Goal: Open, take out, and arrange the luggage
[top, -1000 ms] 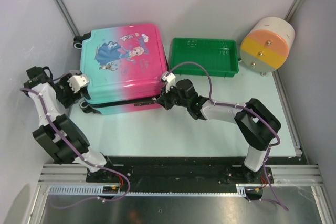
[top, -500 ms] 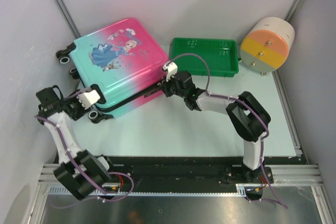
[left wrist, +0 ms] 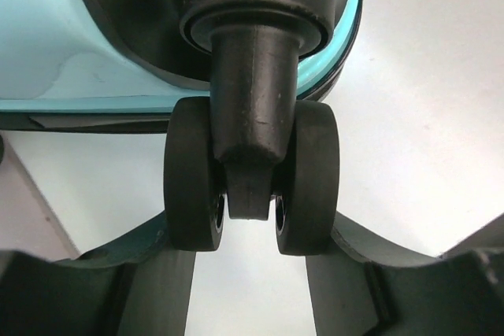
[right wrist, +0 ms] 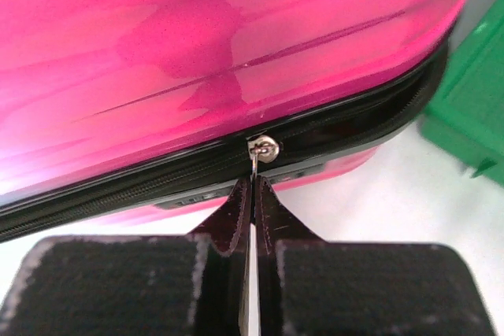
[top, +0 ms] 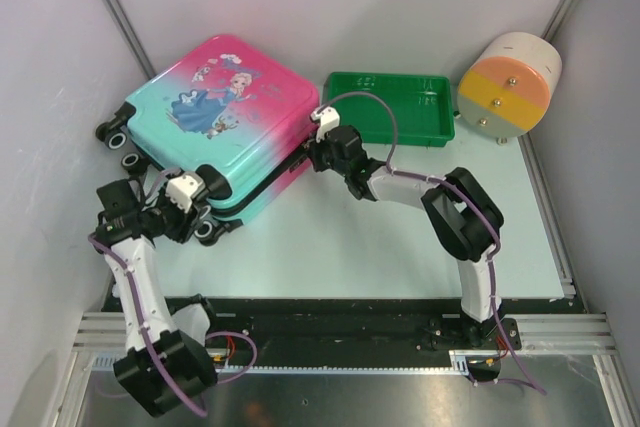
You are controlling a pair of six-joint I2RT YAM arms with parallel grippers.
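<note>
The luggage [top: 215,112], a pink-to-teal hard-shell suitcase with cartoon prints, lies flat and closed at the far left, turned at an angle, wheels toward the near left. My left gripper [top: 200,215] is closed round a black twin caster wheel [left wrist: 252,175] at its near corner; a finger [left wrist: 169,273] presses each outer side. My right gripper [top: 312,155] is at the pink near-right edge, shut on the metal zipper pull [right wrist: 264,149] of the black zipper [right wrist: 118,198]. The lining and inside are hidden.
A green plastic tray [top: 390,107] stands just right of the suitcase and behind my right gripper. A white-and-orange cylinder [top: 510,82] lies at the far right. Grey walls stand close on the left and behind the suitcase.
The suitcase has turned counter-clockwise, its wheeled end swinging nearer with my left gripper. My right gripper has moved away from me along with the zipper edge.
</note>
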